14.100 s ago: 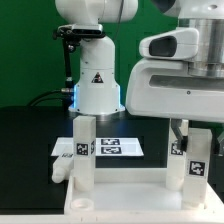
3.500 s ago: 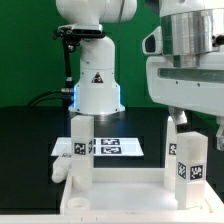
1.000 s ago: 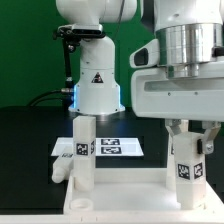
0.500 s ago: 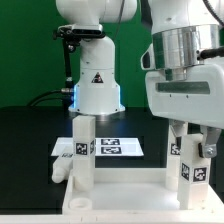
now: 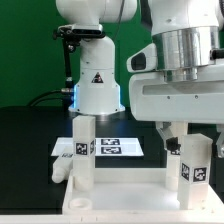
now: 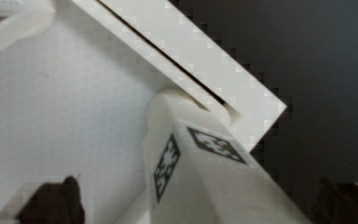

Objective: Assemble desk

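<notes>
Against a green backdrop we see a black table (image 5: 25, 150) carrying the scene. Largest is the white robot base (image 5: 95, 85) at the rear, marked with a triangle sticker. The arm's white wrist housing fills the exterior view's right, above the gripper (image 5: 189, 150). At the front lies the white desk top (image 5: 120, 208), rim upward. Three legs stand upright in it: one leg (image 5: 83, 150) toward the exterior view's left, two legs toward the right, all bearing tag stickers. We see the gripper's fingers (image 5: 168, 138) flanking the nearer right leg's upper end; whether they press on it we cannot tell. Behind lies the marker board (image 5: 110, 146).
</notes>
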`<action>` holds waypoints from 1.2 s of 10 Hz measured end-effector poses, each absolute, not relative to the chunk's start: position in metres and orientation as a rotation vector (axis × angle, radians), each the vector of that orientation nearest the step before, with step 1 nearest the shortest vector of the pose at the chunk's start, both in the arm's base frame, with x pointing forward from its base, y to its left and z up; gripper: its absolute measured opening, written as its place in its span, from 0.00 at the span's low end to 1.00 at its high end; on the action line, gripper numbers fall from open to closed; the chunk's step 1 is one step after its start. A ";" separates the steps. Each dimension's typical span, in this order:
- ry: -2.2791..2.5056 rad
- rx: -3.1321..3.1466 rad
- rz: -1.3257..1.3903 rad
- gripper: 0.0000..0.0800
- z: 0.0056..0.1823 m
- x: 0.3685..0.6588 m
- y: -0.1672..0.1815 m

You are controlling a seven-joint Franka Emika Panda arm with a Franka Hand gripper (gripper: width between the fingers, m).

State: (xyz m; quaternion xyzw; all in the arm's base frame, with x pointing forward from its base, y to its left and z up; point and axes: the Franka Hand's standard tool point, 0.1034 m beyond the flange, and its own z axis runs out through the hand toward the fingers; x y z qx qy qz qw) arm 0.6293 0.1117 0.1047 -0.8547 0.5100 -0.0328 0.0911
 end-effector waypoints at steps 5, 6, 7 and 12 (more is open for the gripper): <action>1.515 -2.540 -0.098 0.81 0.105 0.629 0.112; 1.515 -2.540 -0.098 0.81 0.105 0.629 0.112; 1.515 -2.540 -0.098 0.81 0.105 0.629 0.112; 0.470 -3.015 -0.207 0.81 0.109 0.630 0.130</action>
